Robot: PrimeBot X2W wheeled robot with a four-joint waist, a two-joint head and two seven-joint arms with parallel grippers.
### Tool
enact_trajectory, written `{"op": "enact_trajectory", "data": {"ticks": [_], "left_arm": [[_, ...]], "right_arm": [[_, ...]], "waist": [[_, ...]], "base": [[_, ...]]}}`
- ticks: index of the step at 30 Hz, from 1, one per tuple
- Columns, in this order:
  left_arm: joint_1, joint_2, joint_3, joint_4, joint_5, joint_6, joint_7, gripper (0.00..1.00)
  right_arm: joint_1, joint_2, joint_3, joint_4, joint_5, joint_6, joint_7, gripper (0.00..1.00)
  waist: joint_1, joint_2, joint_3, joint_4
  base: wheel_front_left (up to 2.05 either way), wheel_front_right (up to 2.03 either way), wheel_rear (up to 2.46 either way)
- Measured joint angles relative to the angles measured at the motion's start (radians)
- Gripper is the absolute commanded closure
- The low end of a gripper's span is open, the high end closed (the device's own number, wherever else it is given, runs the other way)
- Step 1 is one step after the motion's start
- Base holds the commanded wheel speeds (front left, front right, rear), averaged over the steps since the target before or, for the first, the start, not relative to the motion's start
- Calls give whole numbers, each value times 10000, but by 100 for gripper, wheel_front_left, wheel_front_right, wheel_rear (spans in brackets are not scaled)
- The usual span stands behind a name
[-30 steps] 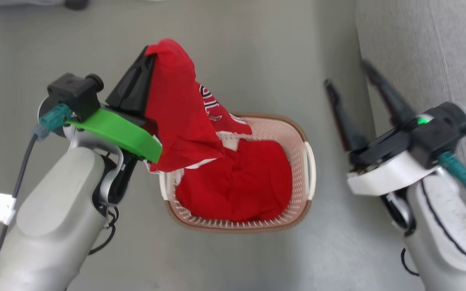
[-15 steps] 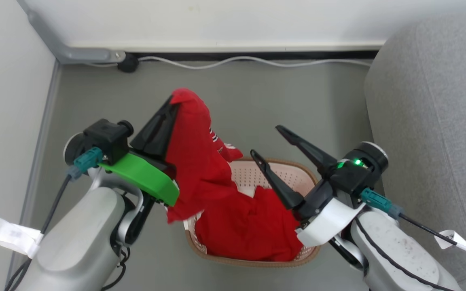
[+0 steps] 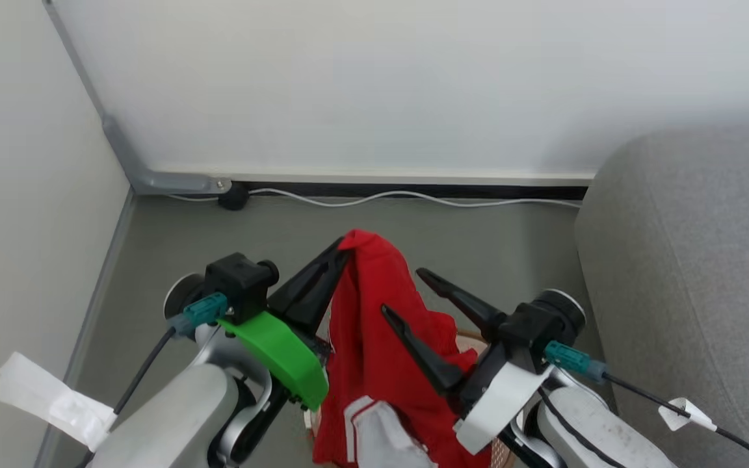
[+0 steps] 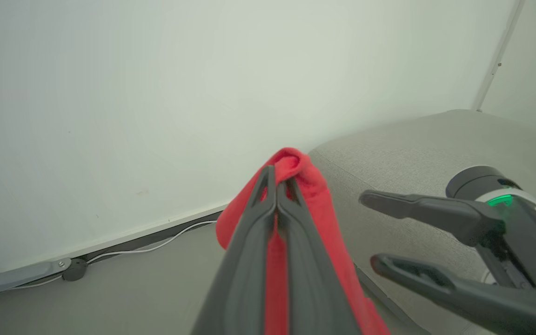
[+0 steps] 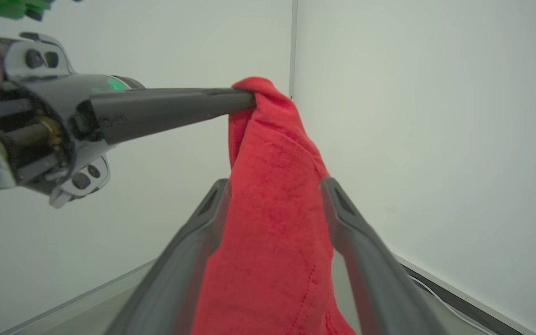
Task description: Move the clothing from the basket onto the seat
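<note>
The left gripper [image 3: 343,247] is clenched on the top fold of the red clothing [image 3: 374,325], which hangs down from its tips and passes between the wide-spread fingers of the right gripper [image 3: 402,291], with the grey seat [image 3: 686,260] off to that gripper's right.

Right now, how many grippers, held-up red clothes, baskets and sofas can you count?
Held-up red garment: 1
Grippers: 2, left gripper shut on the red garment, right gripper open
Basket, just a bit of rim: 1
Sofa: 1
Total: 5
</note>
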Motion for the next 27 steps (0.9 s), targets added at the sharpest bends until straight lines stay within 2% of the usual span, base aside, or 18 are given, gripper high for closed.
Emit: {"op": "enact_trajectory", "data": {"ticks": [9,10,11,15,20,21,24,25,27], "left_arm": [[495,29,-577,-1572,-646,-182,757,100],[548,6,-639,-1705,-675,-182,836,100],[601,4,-679,-1820,-675,-178,920,100],[900,215,-560,-2088,-675,196,1043,100],[1166,500,-343,-2220,-673,545,1177,98],[1198,543,-307,-2263,-669,581,1185,80],[1265,640,-232,-2332,-581,679,1189,8],[1296,660,-192,-2341,-577,706,1189,0],[1384,698,-94,-2351,-529,759,1189,0]], "right_arm": [[604,176,90,272,372,0,2,0],[620,192,123,322,422,0,2,32],[645,198,176,357,453,0,2,100],[676,198,583,464,612,0,2,100],[678,153,606,527,637,0,2,100],[677,146,598,527,660,2,2,100],[664,127,487,520,719,2,2,100],[654,115,422,512,731,2,2,100],[625,59,290,497,805,2,2,100]], "waist": [[0,0,-1041,33],[-1,0,-1105,30],[0,0,-1155,24],[0,0,-1174,-80],[0,0,-1040,-337],[0,0,-1012,-394],[0,0,-908,-568],[0,0,-868,-627],[0,0,-788,-746]], "base": [[0,0,0],[0,0,0],[0,0,0],[0,0,0],[0,0,0],[0,0,0],[0,0,0],[0,0,0],[0,0,0]]}}
